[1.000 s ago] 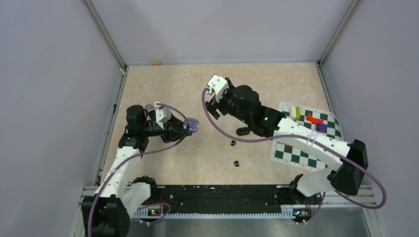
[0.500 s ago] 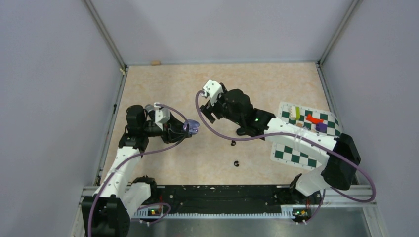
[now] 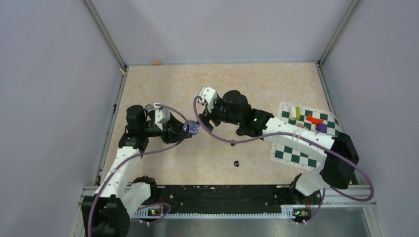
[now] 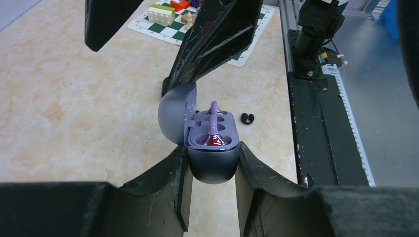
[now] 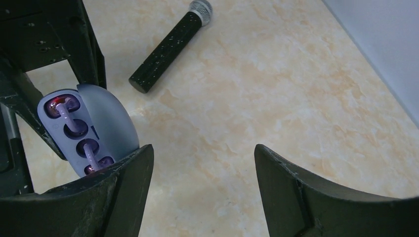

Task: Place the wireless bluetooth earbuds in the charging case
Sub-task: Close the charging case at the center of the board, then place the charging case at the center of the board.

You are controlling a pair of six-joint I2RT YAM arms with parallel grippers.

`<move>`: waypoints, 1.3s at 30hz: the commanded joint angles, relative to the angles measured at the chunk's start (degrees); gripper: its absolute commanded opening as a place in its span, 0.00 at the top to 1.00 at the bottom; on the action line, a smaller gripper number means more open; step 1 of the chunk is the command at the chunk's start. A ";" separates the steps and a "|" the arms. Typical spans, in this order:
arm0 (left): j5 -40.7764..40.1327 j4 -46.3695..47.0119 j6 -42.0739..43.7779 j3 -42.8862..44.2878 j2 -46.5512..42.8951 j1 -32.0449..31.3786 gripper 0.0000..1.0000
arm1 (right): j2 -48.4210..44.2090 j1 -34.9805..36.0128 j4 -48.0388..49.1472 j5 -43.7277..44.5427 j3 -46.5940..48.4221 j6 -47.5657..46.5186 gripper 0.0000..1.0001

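Note:
My left gripper (image 3: 186, 130) (image 4: 212, 165) is shut on the lower half of a purple charging case (image 4: 213, 160) (image 3: 192, 127), whose lid (image 4: 173, 114) stands open. Two pale purple earbuds (image 4: 213, 118) (image 5: 74, 123) sit in its wells. My right gripper (image 3: 204, 119) (image 5: 202, 190) is open and empty, just right of the case, with its left finger (image 5: 123, 182) close beside the lid; whether they touch is unclear. Its fingers (image 4: 212, 44) hang over the case in the left wrist view. A black earbud (image 3: 236, 163) (image 4: 247, 117) lies on the table.
A black microphone (image 5: 165, 47) lies on the beige table beyond the case. A green-and-white checkered mat (image 3: 296, 150) with coloured blocks (image 3: 311, 118) lies at the right. A dark oval object (image 3: 242, 131) sits under the right forearm. A purple cable (image 3: 217, 136) droops near it.
My right arm has swung left and down until its open gripper is right next to the held case. The left arm and the case have stayed put.

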 commanded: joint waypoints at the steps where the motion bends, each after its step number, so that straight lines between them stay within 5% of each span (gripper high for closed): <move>1: 1.81 1.34 0.70 0.38 -0.88 -0.17 1.00 | -0.95 -0.12 -0.81 -9.01 1.96 0.30 0.26; 11: -1.01 1.30 1.91 0.17 -0.56 -0.22 1.00 | -6.39 -0.17 -2.30 -11.04 2.24 -2.40 0.25; 18: -8.79 3.41 0.31 1.09 1.53 -2.97 1.00 | -7.66 -4.03 -4.54 0.65 5.38 -4.83 0.19; 26: -20.32 -14.41 12.51 12.66 12.87 -9.79 1.00 | -14.08 -16.67 -9.78 4.69 0.83 -6.34 0.13; 29: -22.40 -12.76 7.67 17.20 19.91 -9.89 1.00 | -18.51 -19.05 -8.07 5.08 -6.00 -5.90 0.12; 33: -28.33 -1.01 -10.18 19.76 29.02 -9.98 1.00 | -24.70 -21.85 -4.58 3.27 -13.65 -8.21 0.07; 39: -35.68 9.31 -27.31 23.27 41.26 -10.00 1.00 | -24.89 -26.39 -2.60 0.33 -16.05 -6.53 0.06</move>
